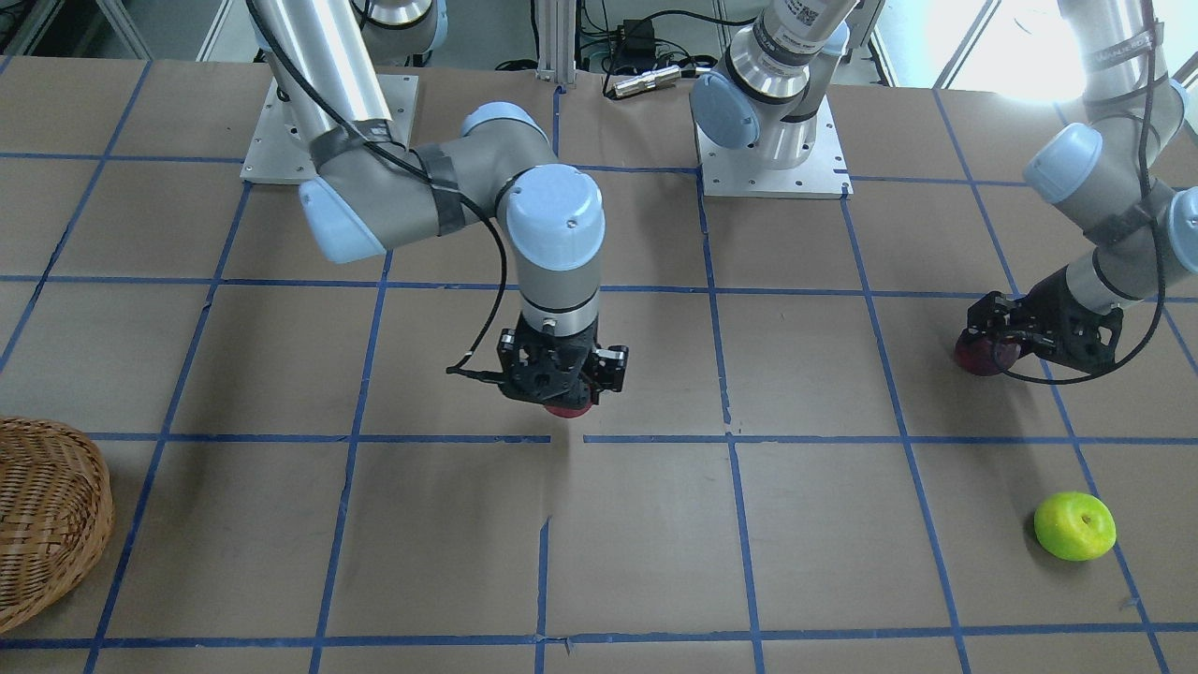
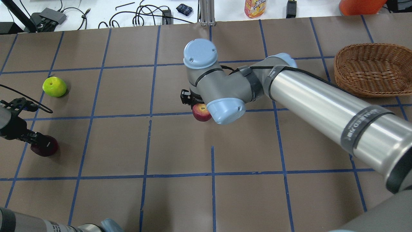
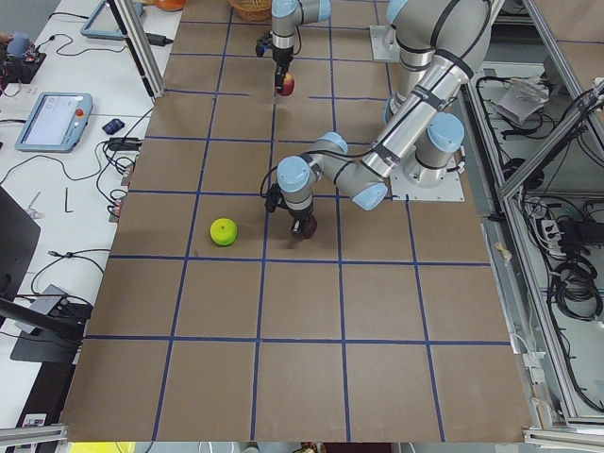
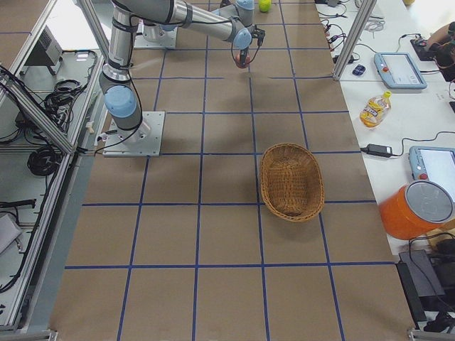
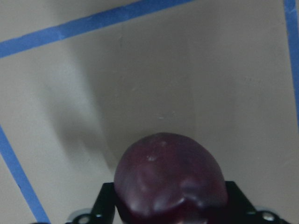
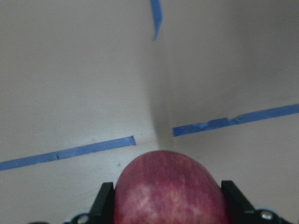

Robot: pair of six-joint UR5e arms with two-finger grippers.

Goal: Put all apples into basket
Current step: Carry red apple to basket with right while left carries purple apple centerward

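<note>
Two clamped grasps: left end effector (image 1: 988,348) on maroon apple (image 1: 981,359), right end effector (image 1: 562,391) on red apple (image 2: 201,113); arm lettering (image 2: 358,125) illegible.

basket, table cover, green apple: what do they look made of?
Basket: woven wicker or rattan, light brown and matt. The interlaced strands show.
Table cover: looks like brown kraft paper or thin card, matt. Seams and small tears show, and blue tape marks a grid on it.
Green apple: smooth, slightly glossy lime skin. Real fruit or plastic, cannot tell.
</note>
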